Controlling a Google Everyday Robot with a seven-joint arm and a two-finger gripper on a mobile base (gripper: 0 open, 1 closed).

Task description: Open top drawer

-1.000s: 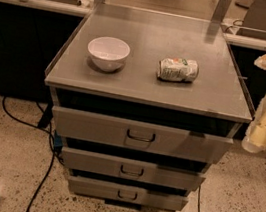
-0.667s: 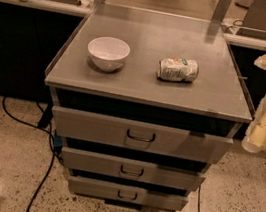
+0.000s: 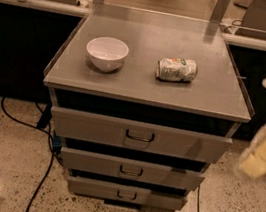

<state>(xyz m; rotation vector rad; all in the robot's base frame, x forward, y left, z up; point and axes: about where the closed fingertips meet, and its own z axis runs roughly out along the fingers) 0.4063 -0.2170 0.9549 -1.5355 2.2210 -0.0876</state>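
The top drawer (image 3: 94, 128) is the widest of three grey drawer fronts under a grey cabinet top (image 3: 141, 84). It has a small dark loop handle (image 3: 139, 136) at its centre and stands pulled out a little, with a dark gap above it. My gripper (image 3: 258, 162) is a pale, blurred shape at the right edge of the camera view, level with the top drawer and to the right of the cabinet, apart from the handle.
A white bowl (image 3: 107, 53) and a crushed can (image 3: 176, 69) lying on its side sit on the cabinet top. Two narrower drawers (image 3: 131, 170) sit below. Black cables (image 3: 42, 164) run on the speckled floor at left and right. Dark counters stand behind.
The blurred gripper and arm at the right edge have shifted slightly. The drawers, bowl and can have not moved.
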